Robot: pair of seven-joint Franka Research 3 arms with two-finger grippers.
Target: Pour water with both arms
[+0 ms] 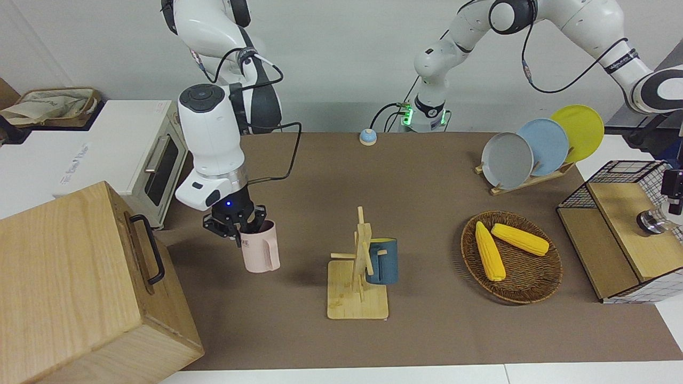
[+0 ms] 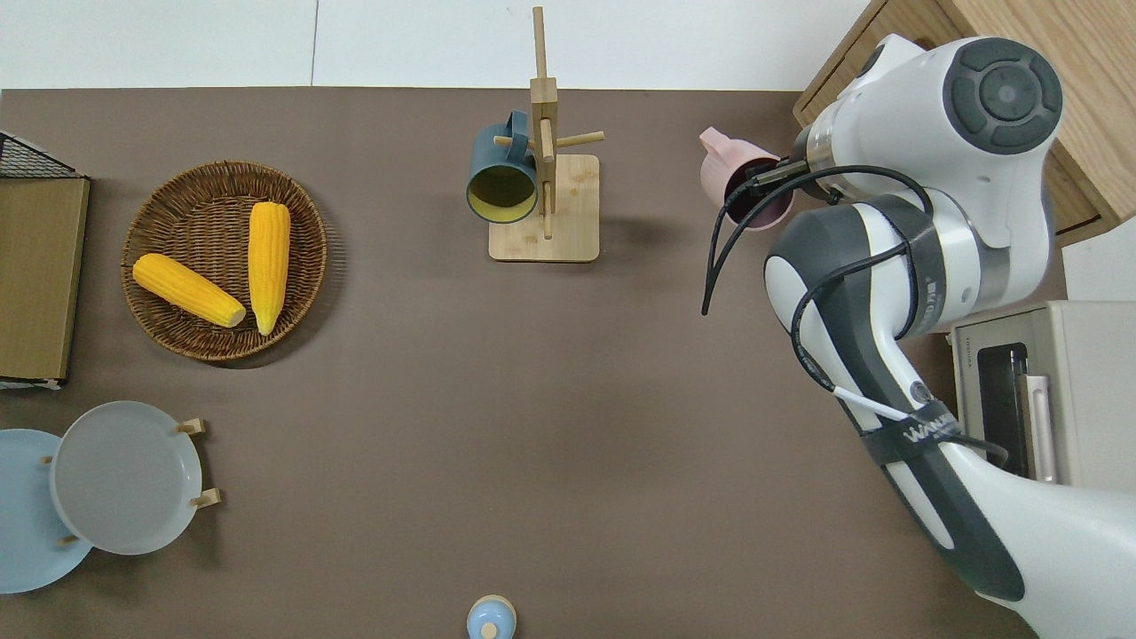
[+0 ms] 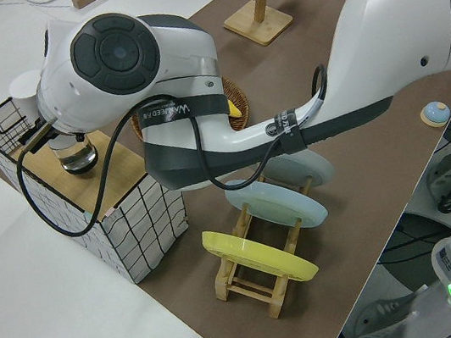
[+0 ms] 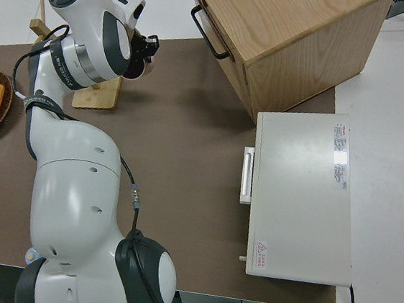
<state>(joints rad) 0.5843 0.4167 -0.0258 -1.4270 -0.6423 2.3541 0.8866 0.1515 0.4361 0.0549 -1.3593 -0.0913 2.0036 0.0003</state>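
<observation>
**Right gripper on pink mug; left gripper at a glass**

The pink mug (image 1: 260, 248) is a tall, pale pink cup with a loop handle and dark lettering on its side, its inside dark when seen from overhead. It is held in the air beside the mug tree (image 1: 358, 272), toward the right arm's end of the table, between the tree and the wooden box (image 1: 80, 288). Its base is clear of the mat.

The right gripper (image 1: 235, 224) comes down from above onto the mug's rim on the side away from the tree, with the handle turned toward the tree. Its fingers straddle the rim wall and are clamped on it; a blue light glows on the wrist just above.

A dark blue mug (image 1: 382, 260) with a yellow inside hangs on the mug tree, on the side away from the pink mug.

The left gripper (image 1: 673, 186) is over a wooden platform (image 1: 629, 234) inside a wire basket (image 1: 613, 173), well apart from the mug tree at the left arm's end of the table. Right at it is a clear glass (image 3: 77, 155). The arm hides the fingers, so whether they are spread or closed cannot be told.

Between the tree and the platform lies a wicker tray (image 1: 511, 256) holding two corn cobs (image 1: 506, 246).
</observation>
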